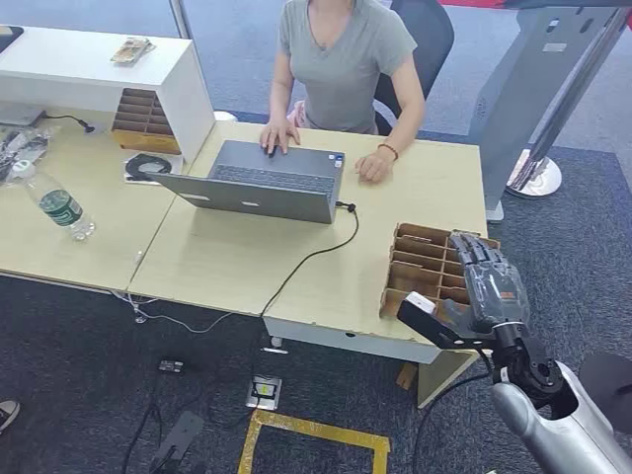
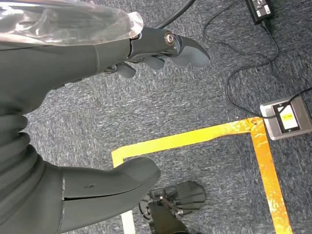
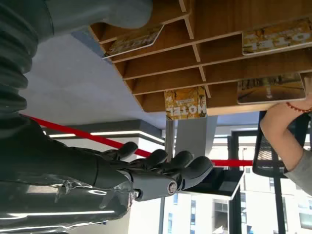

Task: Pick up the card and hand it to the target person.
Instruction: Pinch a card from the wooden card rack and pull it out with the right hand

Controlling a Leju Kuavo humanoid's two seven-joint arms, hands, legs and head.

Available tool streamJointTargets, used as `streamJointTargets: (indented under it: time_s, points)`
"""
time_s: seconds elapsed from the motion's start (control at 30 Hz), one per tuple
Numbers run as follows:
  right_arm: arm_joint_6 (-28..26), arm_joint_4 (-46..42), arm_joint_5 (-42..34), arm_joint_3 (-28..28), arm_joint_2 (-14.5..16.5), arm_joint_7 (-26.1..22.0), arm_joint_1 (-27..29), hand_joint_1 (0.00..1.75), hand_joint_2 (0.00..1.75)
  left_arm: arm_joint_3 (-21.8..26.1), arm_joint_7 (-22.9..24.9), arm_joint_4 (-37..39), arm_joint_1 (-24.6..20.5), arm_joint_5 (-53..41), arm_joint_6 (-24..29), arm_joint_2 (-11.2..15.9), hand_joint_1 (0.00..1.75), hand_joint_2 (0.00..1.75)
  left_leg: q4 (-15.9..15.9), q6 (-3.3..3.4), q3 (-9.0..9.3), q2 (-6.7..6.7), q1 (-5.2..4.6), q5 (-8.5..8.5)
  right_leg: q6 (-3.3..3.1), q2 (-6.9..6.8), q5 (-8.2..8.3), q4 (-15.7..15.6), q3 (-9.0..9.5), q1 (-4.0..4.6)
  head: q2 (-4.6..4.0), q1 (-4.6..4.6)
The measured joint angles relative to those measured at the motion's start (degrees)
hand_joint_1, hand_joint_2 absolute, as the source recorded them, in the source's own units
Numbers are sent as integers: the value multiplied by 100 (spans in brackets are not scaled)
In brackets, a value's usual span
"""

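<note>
Several yellow printed cards lie in the slots of a brown cardboard organizer (image 1: 421, 269) at the near right corner of the tabletop (image 1: 223, 257). The right wrist view shows them close up: one card (image 3: 185, 103) printed "MOTEL" sticks out of a slot edge, with others (image 3: 276, 37) in neighbouring compartments; from the head view the slots' contents cannot be made out.

The right hand (image 1: 481, 286) hovers over the organizer's right end, fingers extended and apart, holding nothing. In the right wrist view its fingers (image 3: 173, 168) stretch out near the MOTEL card without touching it.

The left hand (image 2: 110, 117) hangs low over grey carpet, fingers spread and empty, above yellow floor tape (image 2: 206, 136) and a metal floor socket (image 2: 286, 117).

A person (image 1: 347, 69) in a grey shirt sits at the far side, hands at an open laptop (image 1: 261, 183). A water bottle (image 1: 59, 205) lies on the left tabletop, and a white shelf unit (image 1: 105, 69) stands at the far left.
</note>
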Motion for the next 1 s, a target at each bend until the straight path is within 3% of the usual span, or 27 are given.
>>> streamJointTargets:
  time_s: [0.13,0.37,0.57,0.9,1.0]
  points:
    - [10,114,-33,4,0,-15,-44,68,175,0,1,0,1,16,0,0,0,175,0,0,0,0,0,0,0,0,0,0,0,0,0,-1]
    - [66,313,-49,18,0,-19,-135,93,175,0,-6,0,2,78,-4,0,0,175,0,0,0,0,0,0,0,0,0,0,0,0,0,-2]
    - [140,421,-43,65,0,31,-184,87,175,0,-15,0,2,55,-4,0,0,175,0,0,0,0,0,0,0,0,0,0,0,0,0,0]
    - [208,563,36,111,-1,105,-220,103,175,10,-56,0,1,-2,35,2,0,175,0,0,0,0,0,0,0,0,0,0,0,0,0,-1]
    - [216,608,43,127,-6,118,-226,93,175,14,-66,0,1,-2,55,4,0,175,0,0,0,0,0,0,0,0,0,0,0,0,0,-1]
